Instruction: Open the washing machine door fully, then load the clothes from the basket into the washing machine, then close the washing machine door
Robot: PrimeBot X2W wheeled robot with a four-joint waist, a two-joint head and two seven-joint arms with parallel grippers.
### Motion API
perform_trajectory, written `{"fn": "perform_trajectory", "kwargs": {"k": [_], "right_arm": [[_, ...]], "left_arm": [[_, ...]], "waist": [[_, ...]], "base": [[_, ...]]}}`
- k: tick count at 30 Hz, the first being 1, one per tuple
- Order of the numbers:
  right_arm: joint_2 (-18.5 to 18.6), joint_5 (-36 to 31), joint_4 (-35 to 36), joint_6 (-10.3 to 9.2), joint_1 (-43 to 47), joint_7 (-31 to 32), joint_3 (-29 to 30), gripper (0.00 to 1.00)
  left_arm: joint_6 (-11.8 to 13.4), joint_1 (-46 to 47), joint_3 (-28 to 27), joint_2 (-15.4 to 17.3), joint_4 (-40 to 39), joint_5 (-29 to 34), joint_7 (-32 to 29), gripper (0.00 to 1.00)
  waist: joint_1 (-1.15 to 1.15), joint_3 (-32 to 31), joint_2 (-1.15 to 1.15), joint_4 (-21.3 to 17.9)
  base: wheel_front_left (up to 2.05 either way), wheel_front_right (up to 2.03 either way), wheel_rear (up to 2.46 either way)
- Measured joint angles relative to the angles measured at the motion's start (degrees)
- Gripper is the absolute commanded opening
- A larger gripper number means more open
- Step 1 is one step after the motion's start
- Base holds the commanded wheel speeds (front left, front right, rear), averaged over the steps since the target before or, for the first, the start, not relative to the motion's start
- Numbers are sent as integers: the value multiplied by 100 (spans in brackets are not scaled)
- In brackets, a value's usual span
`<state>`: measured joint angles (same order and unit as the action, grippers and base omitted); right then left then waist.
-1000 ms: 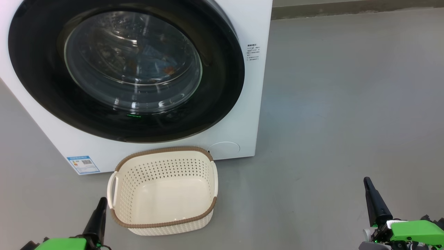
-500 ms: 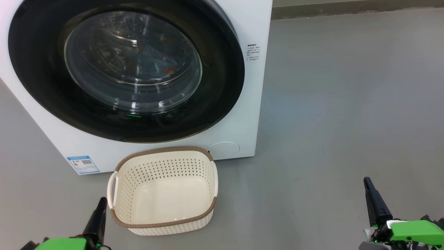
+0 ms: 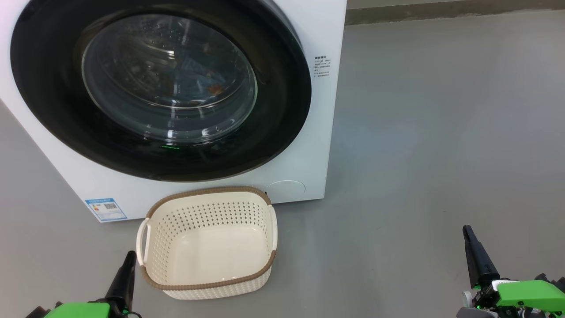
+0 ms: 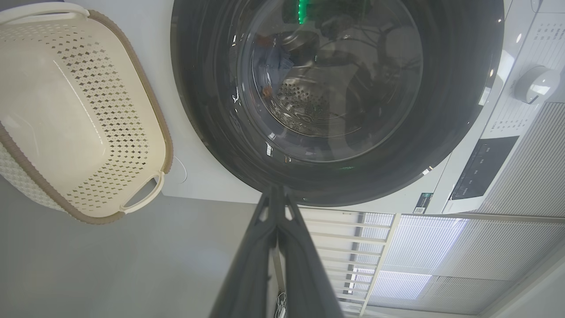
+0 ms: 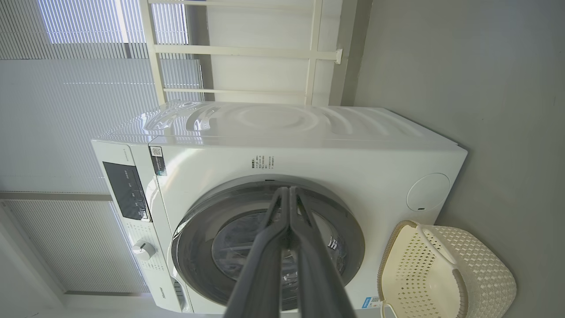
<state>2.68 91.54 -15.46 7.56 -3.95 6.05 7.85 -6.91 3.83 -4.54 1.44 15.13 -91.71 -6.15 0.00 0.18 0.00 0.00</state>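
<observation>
The white washing machine (image 3: 318,132) stands at the upper left of the head view. Its door (image 3: 282,97), black-rimmed with a glass bowl, lies flush against the front. Through the glass, the blue clothes (image 3: 194,70) with orange spots lie inside the drum. The cream basket (image 3: 207,194) sits on the floor just before the machine, with nothing in it. My left gripper (image 3: 130,255) is shut beside the basket's left handle, holding nothing. My right gripper (image 3: 466,229) is shut, far right over bare floor. In the wrist views, the left gripper (image 4: 276,190) and right gripper (image 5: 289,190) point at the door, fingers pressed together.
A blue label sticker (image 3: 106,209) marks the machine's lower left corner. Open grey floor (image 3: 441,132) stretches to the right up to the wall base (image 3: 441,11). The control knob (image 4: 536,84) sits on the machine's panel. A white rack (image 5: 238,48) and window blinds stand behind the machine.
</observation>
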Motion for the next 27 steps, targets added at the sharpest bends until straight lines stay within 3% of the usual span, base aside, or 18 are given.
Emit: {"fn": "perform_trajectory", "kwargs": {"k": [27], "right_arm": [[0, 0, 0, 0, 0, 0, 0, 0]], "left_arm": [[0, 0, 0, 0, 0, 0, 0, 0]], "waist": [[0, 0, 0, 0]], "base": [[0, 0, 0]]}}
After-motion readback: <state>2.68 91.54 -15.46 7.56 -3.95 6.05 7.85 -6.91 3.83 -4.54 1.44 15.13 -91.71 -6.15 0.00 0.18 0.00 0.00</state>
